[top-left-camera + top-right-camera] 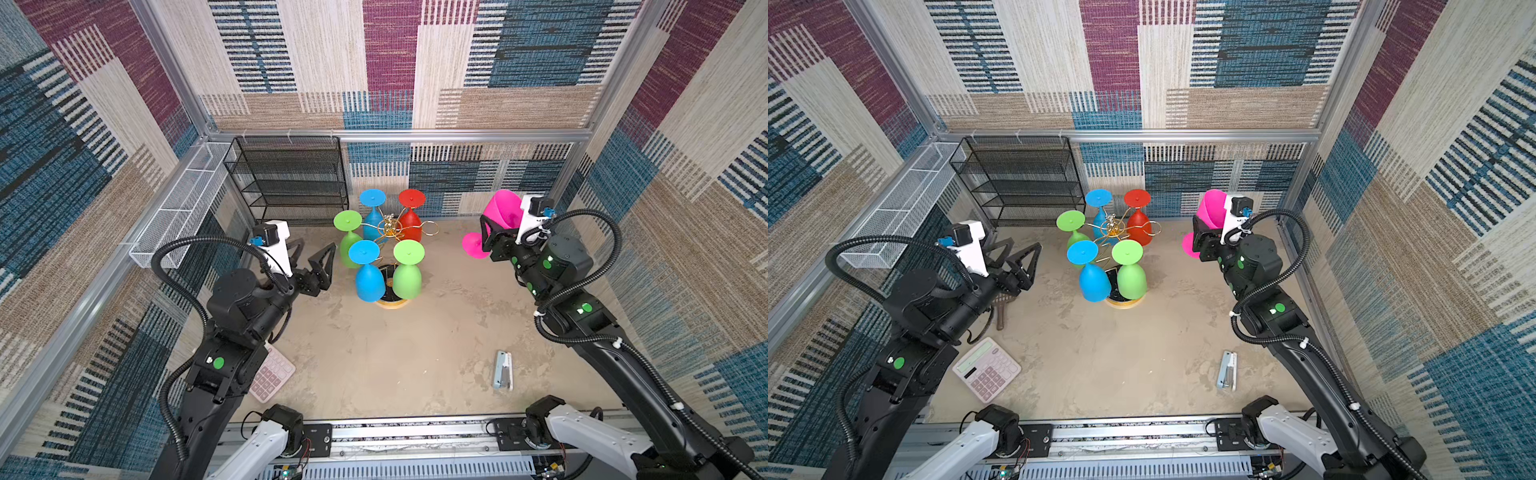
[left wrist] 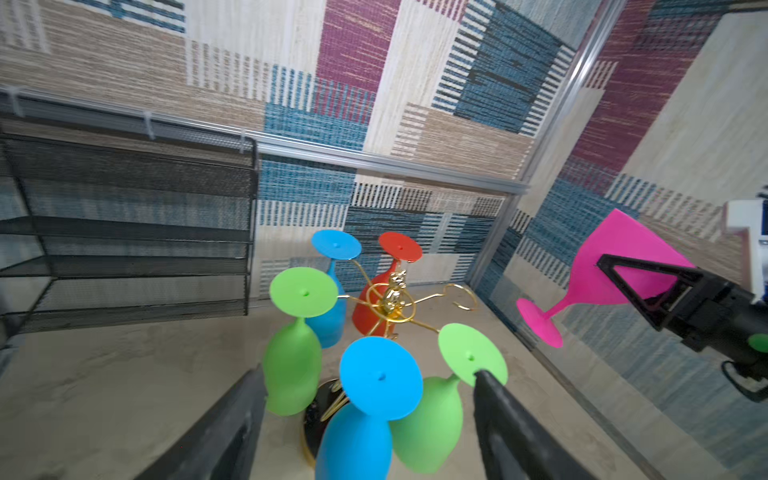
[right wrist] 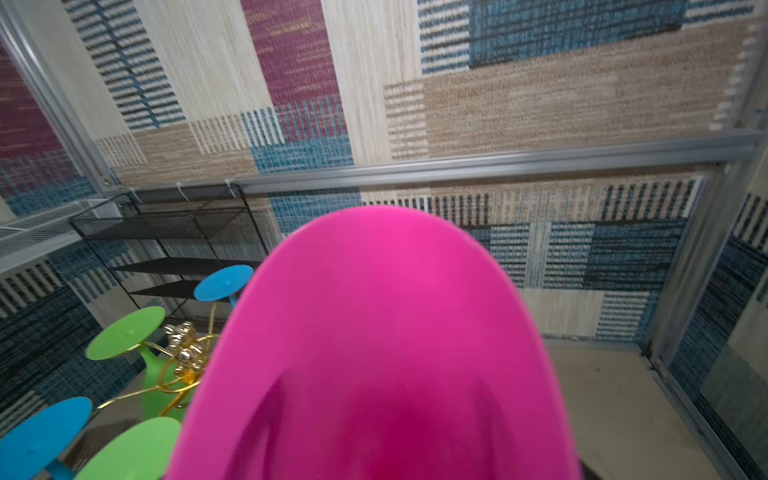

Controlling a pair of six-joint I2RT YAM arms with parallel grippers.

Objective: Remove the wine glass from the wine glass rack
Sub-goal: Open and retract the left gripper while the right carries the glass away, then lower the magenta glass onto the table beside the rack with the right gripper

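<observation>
The matte magenta wine glass (image 1: 506, 209) is off the rack and in the air to its right, tilted, with its wide conical bowl uppermost and its flat round foot lowest, on the side nearer the rack. The right hand (image 1: 498, 227) grips it by the bowl, one black triangular finger (image 2: 636, 277) pressed flat against the smooth wall; in the right wrist view the bowl fills most of the frame. Apart from it stands the gold wire wine glass rack (image 1: 389, 228), a thin shiny tree on a round black gold-rimmed base (image 1: 392, 302), and one curled ring-ended arm (image 1: 430, 227) juts toward the held glass. Five opaque glasses hang upside down from the other arms, flat feet on top: two blue, two green, one red. The left hand (image 1: 318, 243) sits just left of the rack, its jaws spread wide and holding nothing. Behind it are a black mesh shelf unit (image 1: 286, 178) and a white wire basket (image 1: 183, 208) along the wall. On the mottled sandy bench (image 1: 395, 357) lie a pink calculator (image 1: 986, 370) and a pale blue stapler (image 1: 503, 370).
</observation>
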